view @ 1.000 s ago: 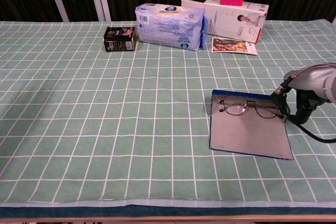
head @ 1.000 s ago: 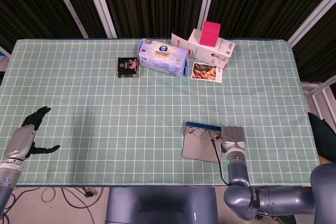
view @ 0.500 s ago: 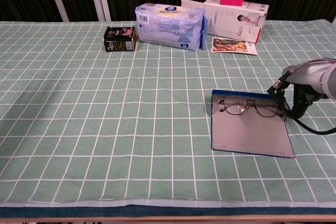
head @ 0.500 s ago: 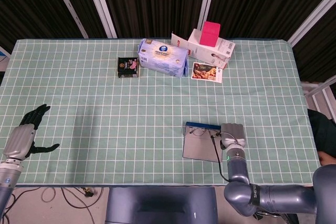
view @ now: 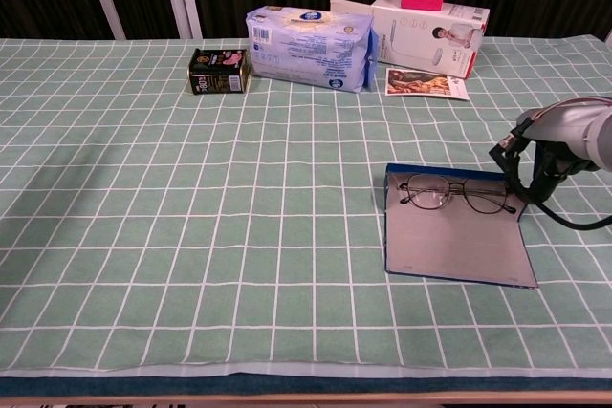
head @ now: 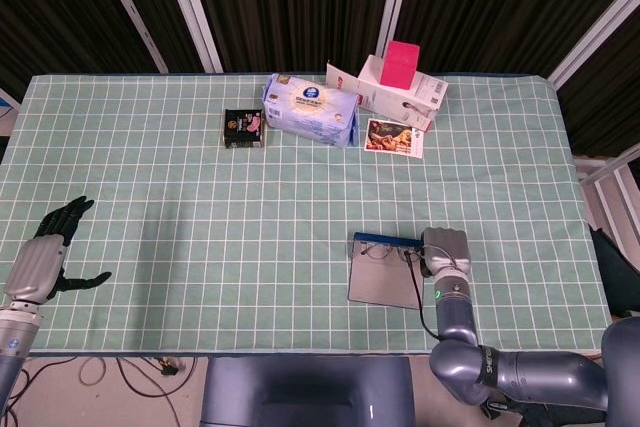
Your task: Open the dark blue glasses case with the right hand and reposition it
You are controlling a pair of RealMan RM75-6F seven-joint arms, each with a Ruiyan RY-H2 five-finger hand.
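The dark blue glasses case (head: 385, 282) lies flat and wide open on the green checked cloth, its grey lining facing up (view: 457, 246). A pair of thin-framed glasses (view: 454, 194) rests along its far edge. My right hand (head: 445, 249) hovers just beside the case's far right corner. Only its grey back shows from above, and the chest view shows the wrist, a black cable (view: 564, 136) and its black fingers. My left hand (head: 45, 252) is at the near left edge of the table, fingers spread, holding nothing.
Along the far side stand a black tin (head: 243, 128), a blue-white tissue pack (head: 311, 109), a white box (head: 405, 97) with a pink block (head: 400, 64) on top, and a photo card (head: 392, 137).
My right hand has moved slightly toward the far side, off the case's corner. The case shifted a little earlier and now lies still. The left hand has barely moved.
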